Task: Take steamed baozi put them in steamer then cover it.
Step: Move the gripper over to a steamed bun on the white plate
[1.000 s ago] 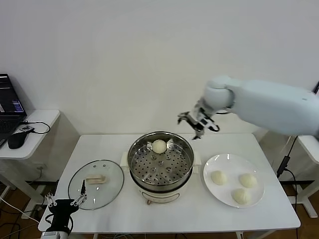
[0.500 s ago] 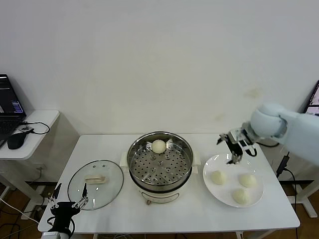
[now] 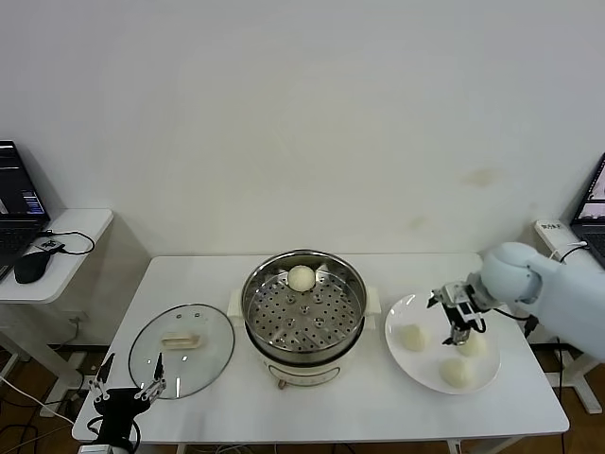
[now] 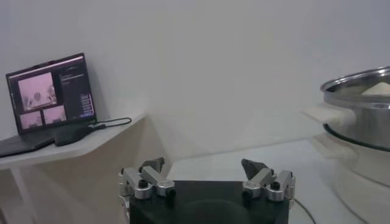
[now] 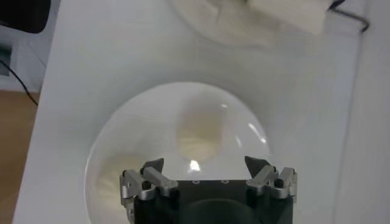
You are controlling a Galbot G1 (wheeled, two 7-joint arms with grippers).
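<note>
Over the plate [image 3: 408, 307] at the table's [image 3: 331, 407] right end hangs the right gripper [image 3: 457, 312], fingers apart, holding nothing. Three baozi [image 3: 413, 337] lie on that plate; the gripper sits between the left one and the rear-right one, just above them. Wrist view: one bun [image 5: 198, 131] lies straight past the spread fingertips. A fourth bun [image 3: 302, 277] rests on the perforated tray at the back of the steamer [image 3: 304, 317], mid-table. Cover [image 3: 181, 346] lies flat on the table, left of the steamer. Left gripper [image 3: 128, 391] waits low at the table's front-left corner, fingers apart, empty.
</note>
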